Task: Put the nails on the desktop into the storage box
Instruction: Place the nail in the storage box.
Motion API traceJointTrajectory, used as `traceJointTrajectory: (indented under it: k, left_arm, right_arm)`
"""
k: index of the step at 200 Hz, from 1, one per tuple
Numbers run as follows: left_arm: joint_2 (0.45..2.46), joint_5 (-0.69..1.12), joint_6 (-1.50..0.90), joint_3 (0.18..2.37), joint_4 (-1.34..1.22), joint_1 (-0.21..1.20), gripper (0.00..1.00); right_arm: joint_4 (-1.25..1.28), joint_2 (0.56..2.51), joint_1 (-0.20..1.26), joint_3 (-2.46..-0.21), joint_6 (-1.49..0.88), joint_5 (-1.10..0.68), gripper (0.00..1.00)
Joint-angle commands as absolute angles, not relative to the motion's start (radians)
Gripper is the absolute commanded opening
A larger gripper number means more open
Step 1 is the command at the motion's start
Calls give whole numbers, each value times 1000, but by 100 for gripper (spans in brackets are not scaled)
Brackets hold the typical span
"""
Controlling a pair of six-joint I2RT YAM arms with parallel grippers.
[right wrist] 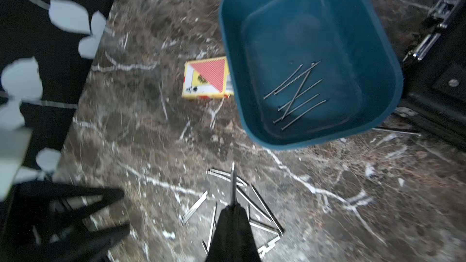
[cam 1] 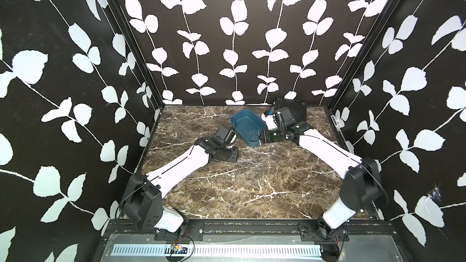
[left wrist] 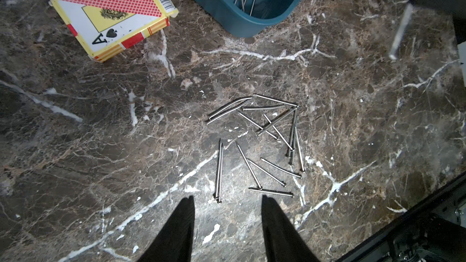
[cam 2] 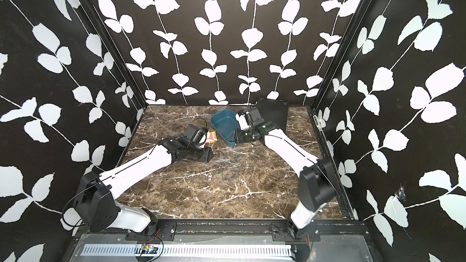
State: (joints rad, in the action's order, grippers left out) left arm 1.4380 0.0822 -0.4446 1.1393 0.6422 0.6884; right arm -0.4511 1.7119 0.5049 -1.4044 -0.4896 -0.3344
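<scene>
Brown, white-veined desktop between black leaf-patterned walls in both top views, wide and bare toward the near edge. Near the middle, loose nails flat on the marble, long axes in many directions. Further back, teal storage box set on a slant, stored nails at its near end; black ribbed case to the right of it at the back edge. From the left wrist: left gripper spread, nothing between the fingers, poised just short of the loose nails; one pair side by side, lengthwise in line with the fingers, the rest crossed and fanned; free marble all round them; card box beside the storage box, well apart from the pins. From the right wrist: right gripper pressed together, pinches a single nail, shaft straight out beyond the tips, above the loose nails; inside the storage box, a handful of stored nails mostly parallel with one across, all toward one end, rest of the floor bare.
</scene>
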Motion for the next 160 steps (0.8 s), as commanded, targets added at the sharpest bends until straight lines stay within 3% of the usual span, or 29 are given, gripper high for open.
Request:
traceJointTrajectory:
  k: [1,62,160]
  left_arm:
    - [1380,62,-428,1142,703,682,46]
    - [1315,57,-426,1116,790,677,45]
    - [1264,59,-453,1049,788,676,46]
  right_arm:
    - [-288,1793,492,-1480,-809,-309,0]
    - [-240,2009,491,-1606,-977,-145,0]
    - [-366,2184,491,-1742,-970,-122,0]
